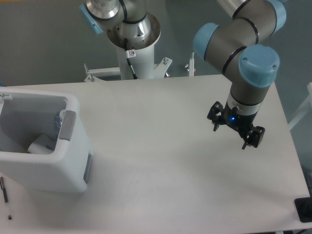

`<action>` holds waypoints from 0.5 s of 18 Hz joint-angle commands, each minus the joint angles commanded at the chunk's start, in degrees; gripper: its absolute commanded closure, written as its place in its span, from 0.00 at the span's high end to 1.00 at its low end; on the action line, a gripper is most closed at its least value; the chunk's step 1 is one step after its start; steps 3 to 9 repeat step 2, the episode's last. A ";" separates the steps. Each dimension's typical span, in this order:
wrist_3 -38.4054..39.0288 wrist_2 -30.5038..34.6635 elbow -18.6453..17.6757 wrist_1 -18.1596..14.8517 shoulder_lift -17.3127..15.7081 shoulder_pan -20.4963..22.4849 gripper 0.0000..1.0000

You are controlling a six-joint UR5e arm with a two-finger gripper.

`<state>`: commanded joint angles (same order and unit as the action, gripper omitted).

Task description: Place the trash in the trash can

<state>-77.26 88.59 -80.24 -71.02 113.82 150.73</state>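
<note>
The white trash can [73,168] stands at the table's left edge. Inside it I see a white wad of trash [41,145] on the bottom and the pale cap of the bottle [59,117] against the right inner wall. Far to the right, my gripper [230,137] hangs open above the table with nothing between its fingers.
The arm's white base column [132,46] rises behind the table's back edge. A dark pen [4,190] lies at the lower left beside the bin. A black object [303,209] sits at the lower right corner.
</note>
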 joint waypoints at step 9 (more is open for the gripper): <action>0.00 0.00 -0.17 0.09 0.00 0.00 1.00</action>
